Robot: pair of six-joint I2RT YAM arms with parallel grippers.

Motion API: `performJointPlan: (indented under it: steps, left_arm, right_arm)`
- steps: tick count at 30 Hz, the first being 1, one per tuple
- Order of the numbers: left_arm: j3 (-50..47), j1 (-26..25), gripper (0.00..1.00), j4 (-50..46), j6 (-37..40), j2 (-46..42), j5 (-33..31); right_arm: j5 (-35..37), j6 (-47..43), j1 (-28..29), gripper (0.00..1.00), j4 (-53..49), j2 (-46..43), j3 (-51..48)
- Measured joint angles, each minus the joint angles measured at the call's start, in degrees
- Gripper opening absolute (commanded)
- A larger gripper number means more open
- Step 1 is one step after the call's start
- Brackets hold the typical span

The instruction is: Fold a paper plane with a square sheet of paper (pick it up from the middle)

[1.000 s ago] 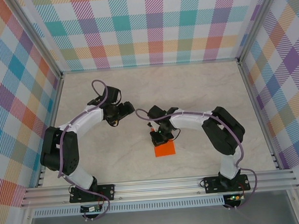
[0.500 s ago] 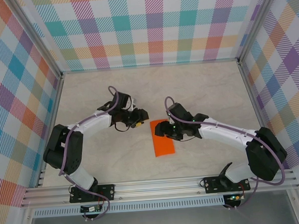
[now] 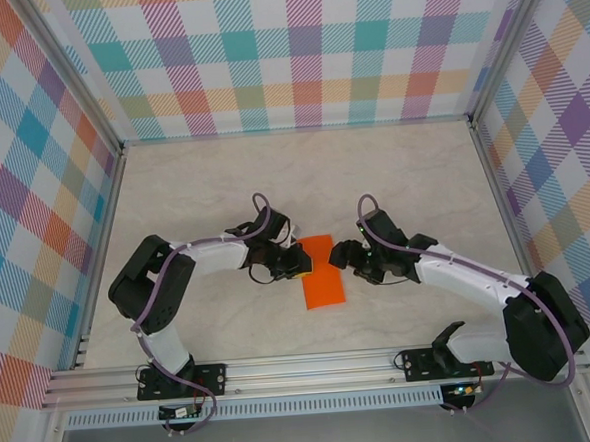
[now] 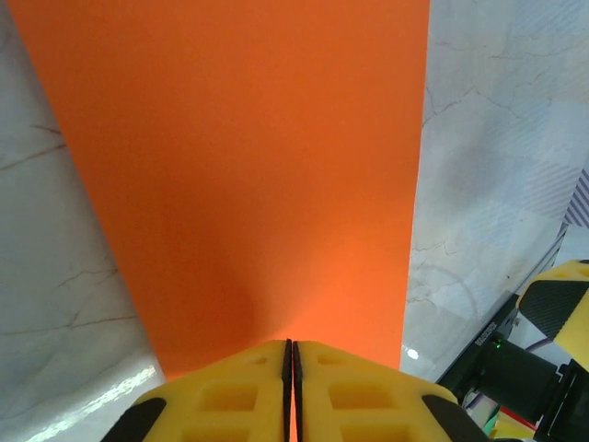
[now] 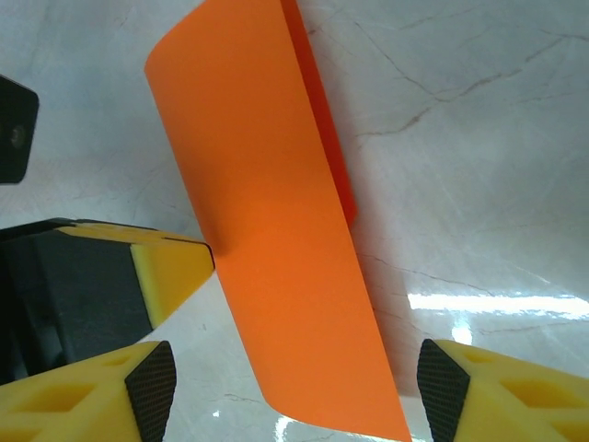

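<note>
Here, left claw (image 4: 292,348) nearly shut at orange paper (image 4: 248,184), right claw (image 5: 294,387) spread

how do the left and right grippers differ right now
The left gripper is shut, its tips at the orange paper's edge; the right gripper stands open, holding nothing. The left gripper is at the paper's left side, the right gripper at its right. Both have yellow fingers.

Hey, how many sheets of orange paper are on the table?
1. The orange sheet lies midway across the table, folded over itself, one edge at the left end effector, the open right end effector beside it. Another could hide underneath.
</note>
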Motion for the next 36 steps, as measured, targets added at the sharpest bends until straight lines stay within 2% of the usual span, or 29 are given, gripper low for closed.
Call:
performJointPlan:
  steps: [10, 16, 18, 22, 25, 36]
  left_arm:
    - [0.0, 0.0, 0.07, -0.3, 0.8, 3.0, -0.8]
    - [0.1, 0.0, 0.05, -0.5, 1.4, 3.3, -1.1]
    - [0.1, 0.0, 0.04, -0.7, 1.8, 3.3, -1.3]
    - [1.1, 0.0, 0.04, -2.0, 1.9, 3.7, -1.4]
    - [1.7, 0.0, 0.03, -2.5, 2.1, 4.0, -1.6]
    - [2.4, 0.0, 0.02, -3.4, 2.1, 4.4, -1.7]
  right_arm:
    - [-8.6, -0.6, -1.9, 0.69, 4.3, 2.8, -2.4]
    - [-12.4, -5.0, -3.0, 0.68, 2.0, 7.2, -1.4]
    - [-12.9, -6.4, -3.4, 0.65, 0.9, 7.5, -1.0]
    - [-13.7, -8.4, -4.0, 0.50, 0.7, 9.3, -0.7]
    - [-14.0, -9.1, -4.0, 0.46, 0.6, 10.5, -0.7]
    - [-14.6, -11.8, -3.6, 0.42, -0.1, 13.6, -0.7]
